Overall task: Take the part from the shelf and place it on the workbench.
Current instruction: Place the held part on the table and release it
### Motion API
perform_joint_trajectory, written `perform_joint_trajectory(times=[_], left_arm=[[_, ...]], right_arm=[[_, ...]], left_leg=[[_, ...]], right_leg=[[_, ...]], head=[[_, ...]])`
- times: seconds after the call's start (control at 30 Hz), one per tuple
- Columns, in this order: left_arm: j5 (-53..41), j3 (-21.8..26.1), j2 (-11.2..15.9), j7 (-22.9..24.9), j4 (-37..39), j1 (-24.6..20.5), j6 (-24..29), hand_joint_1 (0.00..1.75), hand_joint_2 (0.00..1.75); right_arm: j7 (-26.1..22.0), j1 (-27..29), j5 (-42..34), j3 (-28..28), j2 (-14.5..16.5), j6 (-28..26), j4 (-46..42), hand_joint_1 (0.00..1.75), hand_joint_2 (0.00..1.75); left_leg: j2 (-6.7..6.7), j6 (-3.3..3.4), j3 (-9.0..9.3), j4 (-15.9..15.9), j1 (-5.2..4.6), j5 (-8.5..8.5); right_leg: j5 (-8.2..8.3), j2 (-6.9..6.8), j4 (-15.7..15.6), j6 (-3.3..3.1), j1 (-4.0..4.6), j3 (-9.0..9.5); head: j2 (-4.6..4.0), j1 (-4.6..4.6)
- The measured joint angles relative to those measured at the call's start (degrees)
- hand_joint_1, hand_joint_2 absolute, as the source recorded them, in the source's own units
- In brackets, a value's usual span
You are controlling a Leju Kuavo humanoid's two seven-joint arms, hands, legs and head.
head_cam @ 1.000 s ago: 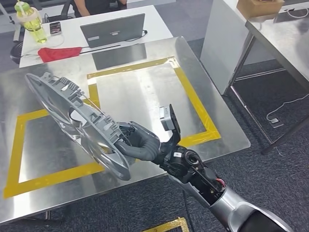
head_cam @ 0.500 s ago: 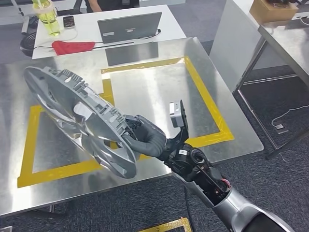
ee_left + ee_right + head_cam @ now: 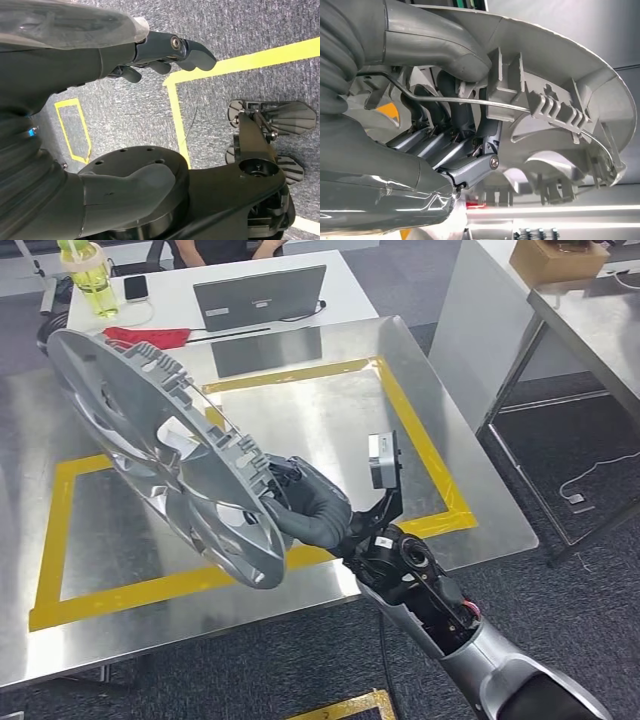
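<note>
Steel workbench [image 3: 317, 440] with a yellow tape rectangle [image 3: 423, 445] marked on its top. Above its left half, a big grey wheel cover [image 3: 162, 455], round, tilted, ribbed back side facing away from me, held in the air and not touching the bench as far as I can tell. Right arm [image 3: 453, 625] reaches in from the lower right; right hand [image 3: 306, 505] grips the wheel cover at its near rim, thumb on one side, fingers [image 3: 433, 142] hooked through an opening in the cover [image 3: 554, 100] in the right wrist view. Left hand [image 3: 158, 55] hangs over grey carpet with yellow floor tape [image 3: 241, 62], fingers loosely curled, nothing in them. Behind the bench, a white desk [image 3: 162, 310] with a grey laptop [image 3: 260, 295], a red cloth [image 3: 147, 337], a yellow-green bottle [image 3: 94, 275] and a phone [image 3: 136, 287]. A person [image 3: 223, 250] sits at that desk. Cardboard box [image 3: 555, 260] on another steel table [image 3: 596, 330] at far right.
</note>
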Motion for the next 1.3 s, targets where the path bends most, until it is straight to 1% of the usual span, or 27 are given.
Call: perform_joint_trajectory(times=[0.1, 0.2, 0.3, 0.37, 0.47, 0.53, 0.63, 0.77, 0.87, 0.93, 1.0, 1.07, 1.2, 1.3], left_arm=[[-0.2, 0.0, -0.1, 0.0, 0.0, 0.0, -0.1, 0.0, 1.75], [-0.4, 0.0, -0.2, -0.1, 0.0, 0.0, -0.1, 0.0, 1.75], [-0.4, 0.0, -0.4, -0.2, 0.0, -0.1, -0.1, 0.0, 1.75], [-0.3, 0.0, -0.6, -0.3, 0.0, -0.1, -0.1, 0.0, 1.75], [-0.2, 0.0, -1.0, -0.7, 0.0, -0.1, -0.1, 0.0, 1.75], [-0.1, 0.0, -1.3, -1.0, 0.0, -0.2, -0.1, 0.0, 1.75], [-0.1, 0.0, -1.7, -1.1, 0.0, -0.3, -0.1, 0.0, 1.75], [-0.1, 0.0, -2.2, -1.1, 0.0, -0.4, -0.2, 0.0, 1.75], [0.0, 0.0, -2.5, -1.1, 0.0, -0.4, -0.2, 0.0, 1.75], [0.1, 0.0, -2.6, -1.3, 0.0, -0.4, -0.1, 0.0, 1.75], [0.1, 0.0, -2.8, -1.6, 0.0, -0.4, -0.3, 0.0, 1.75], [0.0, 0.0, -2.9, -2.0, 0.0, -0.4, -0.6, 0.0, 1.75], [0.0, 0.0, -3.0, -2.7, 0.0, -0.4, -1.2, 0.0, 1.75], [0.1, 0.0, -3.1, -2.7, 0.0, -0.4, -1.3, 0.0, 1.75]], right_arm=[[-1.2, -0.6, 1.2, -0.4, 0.0, -2.9, -0.2, 1.64, 1.75], [-1.9, -2.8, 2.2, -1.6, 0.0, -7.5, -0.3, 1.64, 1.75], [-1.2, -6.9, 6.6, -2.9, 0.0, -16.6, -0.1, 1.64, 1.75], [0.2, -10.0, 12.3, -3.2, 0.0, -24.1, 1.0, 1.64, 1.75], [3.0, -14.2, 22.7, -3.0, 0.5, -35.3, 4.3, 1.64, 1.75], [4.0, -16.7, 26.9, -2.9, 1.4, -39.9, 7.8, 1.64, 1.75], [3.4, -19.8, 28.6, -2.8, 2.8, -42.4, 13.6, 1.64, 1.75], [1.8, -22.4, 28.2, -2.7, 4.4, -42.9, 20.2, 1.64, 1.75], [2.2, -23.4, 29.4, -2.6, 5.3, -44.4, 24.3, 1.64, 1.75], [4.6, -23.8, 33.2, -2.1, 6.1, -47.6, 26.7, 1.64, 1.75], [8.7, -24.1, 38.8, -1.2, 7.1, -51.6, 28.9, 1.64, 1.75], [12.9, -24.5, 44.5, 0.0, 8.0, -53.8, 31.4, 1.64, 1.75], [20.2, -24.7, 53.1, 3.0, 9.5, -53.2, 37.0, 1.64, 1.75], [25.1, -24.4, 57.8, 5.7, 10.0, -52.8, 40.8, 1.64, 1.75]], left_leg=[[0.0, -0.01, 0.0, 0.0, 0.07, 0.01], [0.01, -0.01, 0.0, 0.0, 0.07, 0.02], [0.04, -0.02, 0.01, 0.0, 0.06, 0.04], [0.03, 0.0, 0.01, 0.0, 0.05, 0.08], [0.0, 0.03, 0.0, 0.0, 0.03, 0.12], [0.0, 0.03, 0.0, 0.0, 0.0, 0.13], [0.01, 0.03, 0.01, 0.0, -0.02, 0.13], [0.01, 0.03, 0.02, 0.0, -0.01, 0.13], [0.01, 0.03, 0.02, 0.0, -0.01, 0.13], [-0.01, 0.03, 0.01, 0.0, 0.01, 0.14], [-0.06, 0.03, 0.0, 0.0, 0.04, 0.16], [-0.08, 0.02, 0.0, 0.0, 0.06, 0.17], [-0.01, 0.02, 0.04, 0.0, 0.05, 0.17], [-0.04, 0.02, 0.06, 0.0, 0.05, 0.17]], right_leg=[[0.0, 0.0, 0.0, 0.0, 0.0, -0.02], [0.0, 0.01, 0.1, 0.0, 0.0, -0.03], [0.0, 0.02, 0.1, 0.0, 0.0, -0.02], [0.01, 0.02, 0.1, 0.02, 0.0, -0.01], [0.05, 0.0, 0.1, 0.08, 0.0, 0.01], [0.07, 0.0, 0.1, 0.11, 0.0, 0.0], [0.07, 0.0, 0.2, 0.11, -0.01, -0.02], [0.07, -0.01, 0.2, 0.11, -0.01, -0.03], [0.07, -0.01, 0.2, 0.11, 0.0, -0.04], [0.06, -0.03, 0.2, 0.11, 0.0, -0.04], [0.05, -0.09, 0.2, 0.11, 0.01, -0.04], [0.05, -0.13, 0.2, 0.11, 0.01, -0.03], [0.05, -0.06, 0.2, 0.11, 0.01, -0.04], [0.05, -0.09, 0.2, 0.11, 0.0, -0.03]], head=[[0.0, -0.09], [0.01, -0.12], [0.01, -0.14], [0.01, -0.14], [0.0, -0.1], [0.0, -0.07], [0.0, -0.12], [0.0, -0.13], [0.01, -0.16], [0.01, -0.19], [0.01, -0.22], [0.01, -0.21], [0.01, -0.24], [0.02, -0.27]])
